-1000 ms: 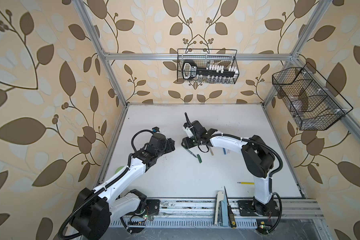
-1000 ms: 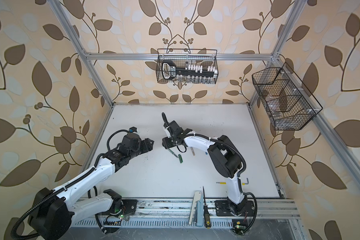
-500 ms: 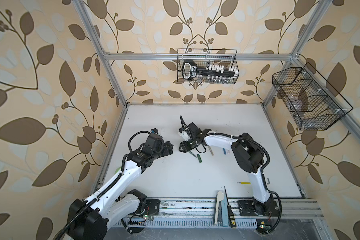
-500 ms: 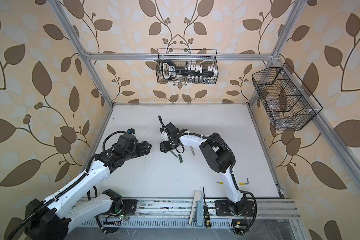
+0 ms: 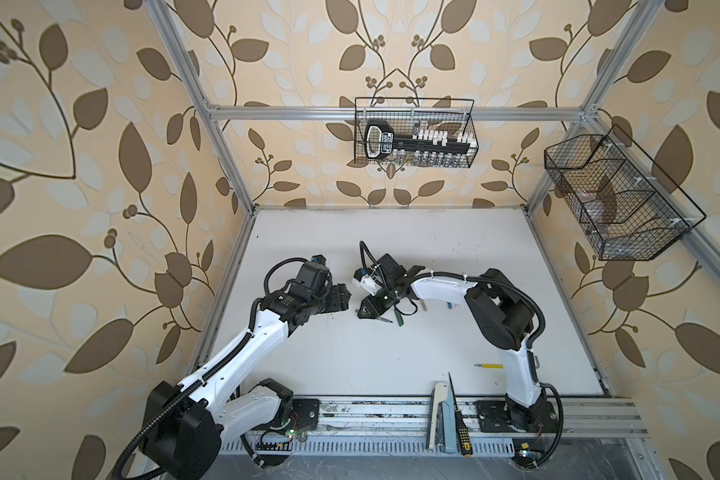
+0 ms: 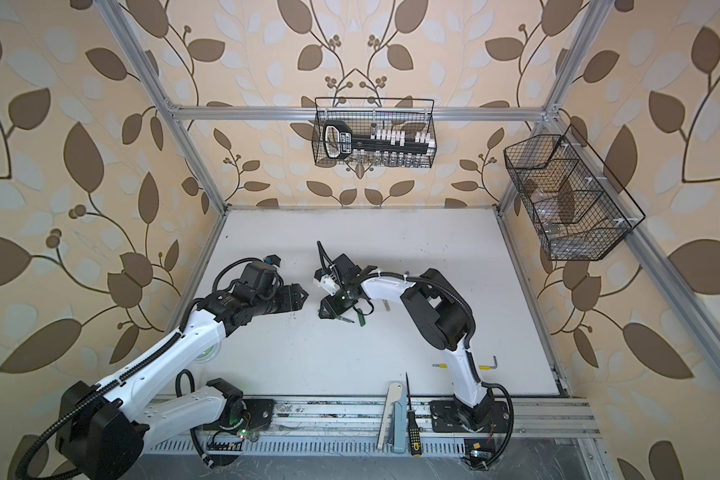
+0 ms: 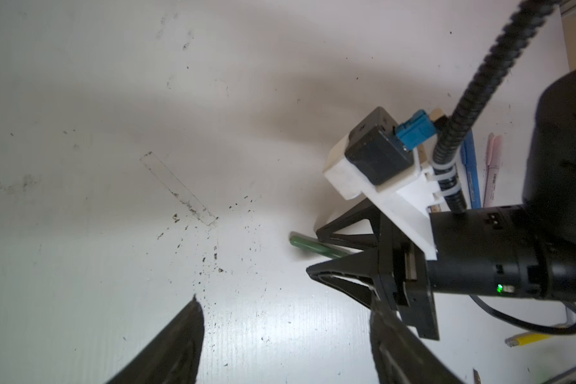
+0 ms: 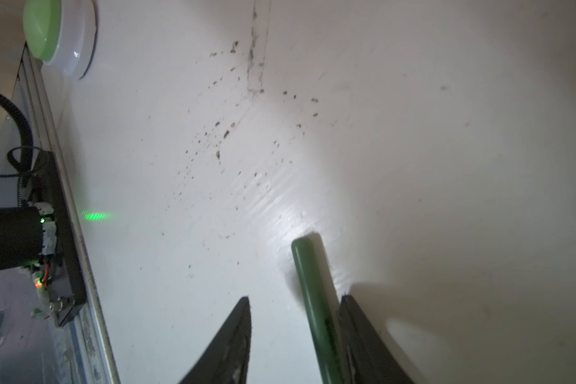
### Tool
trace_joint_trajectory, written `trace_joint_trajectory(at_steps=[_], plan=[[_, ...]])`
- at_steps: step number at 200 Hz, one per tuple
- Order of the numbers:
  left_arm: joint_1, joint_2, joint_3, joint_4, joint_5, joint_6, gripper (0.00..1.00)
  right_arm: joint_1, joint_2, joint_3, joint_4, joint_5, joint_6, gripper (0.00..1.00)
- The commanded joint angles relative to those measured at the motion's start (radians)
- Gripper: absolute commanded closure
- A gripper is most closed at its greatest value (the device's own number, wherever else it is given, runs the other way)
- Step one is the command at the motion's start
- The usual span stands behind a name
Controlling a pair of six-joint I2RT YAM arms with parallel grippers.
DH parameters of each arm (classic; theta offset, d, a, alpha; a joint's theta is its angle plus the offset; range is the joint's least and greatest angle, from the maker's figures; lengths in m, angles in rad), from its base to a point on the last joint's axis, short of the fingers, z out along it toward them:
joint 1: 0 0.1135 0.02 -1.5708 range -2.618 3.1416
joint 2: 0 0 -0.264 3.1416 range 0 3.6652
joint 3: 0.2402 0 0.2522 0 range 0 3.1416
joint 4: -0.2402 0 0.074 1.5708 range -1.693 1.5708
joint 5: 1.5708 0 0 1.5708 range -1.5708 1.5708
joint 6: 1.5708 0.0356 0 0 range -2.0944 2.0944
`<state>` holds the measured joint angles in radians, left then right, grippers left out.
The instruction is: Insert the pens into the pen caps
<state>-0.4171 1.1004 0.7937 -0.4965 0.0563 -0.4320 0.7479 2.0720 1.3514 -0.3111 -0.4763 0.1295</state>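
right gripper (image 8: 295,297) down at the table (image 8: 446,133), jaws part open. green pen (image 8: 315,299) lies between the fingers, resting against one finger (image 8: 363,332), clear gap to the other, so not clamped. pen is flat on the table, blunt end poking out past the fingertips toward the left gripper (image 5: 347,297). left gripper wide open, nothing in it, facing the right one, near but apart. in both top views the right gripper body covers most of the pen, only its thin tip end shows behind the jaws. green cap (image 5: 399,319) lies on the table just beside that tip end. tan piece (image 5: 424,305) sits just beside the right forearm, pen or cap i can't tell. blue pen (image 7: 472,173) and pink pen (image 7: 491,176) lie side by side beyond the right wrist, half hidden in the left wrist view by the camera mount (image 7: 373,173) and cable; capped or not, can't tell. dark specks (image 7: 213,256) and a tape mark (image 7: 178,188) on the table between the two grippers. yellow rod (image 5: 489,366) near the right arm base, screwdriver (image 5: 460,428) on the front rail (image 5: 371,415), green button (image 8: 57,33) at the table edge, all well apart from the pens
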Motion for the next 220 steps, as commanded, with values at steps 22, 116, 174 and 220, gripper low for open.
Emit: trace_joint_trajectory(at_steps=[22,116,174,220], plan=[[-0.024,0.107,0.050,0.042,0.153,0.137,0.19,-0.078,-0.298,-0.243,0.202,-0.040,0.105,0.48],[-0.240,0.459,0.251,-0.172,0.037,0.518,0.23,-0.260,-0.963,-0.751,0.311,0.001,0.367,0.38],[-0.278,0.607,0.315,-0.354,0.025,0.557,0.25,-0.295,-1.031,-0.774,0.271,-0.033,0.394,0.37],[-0.290,0.624,0.306,-0.359,-0.017,0.574,0.01,-0.303,-1.029,-0.779,0.295,-0.053,0.414,0.36]])
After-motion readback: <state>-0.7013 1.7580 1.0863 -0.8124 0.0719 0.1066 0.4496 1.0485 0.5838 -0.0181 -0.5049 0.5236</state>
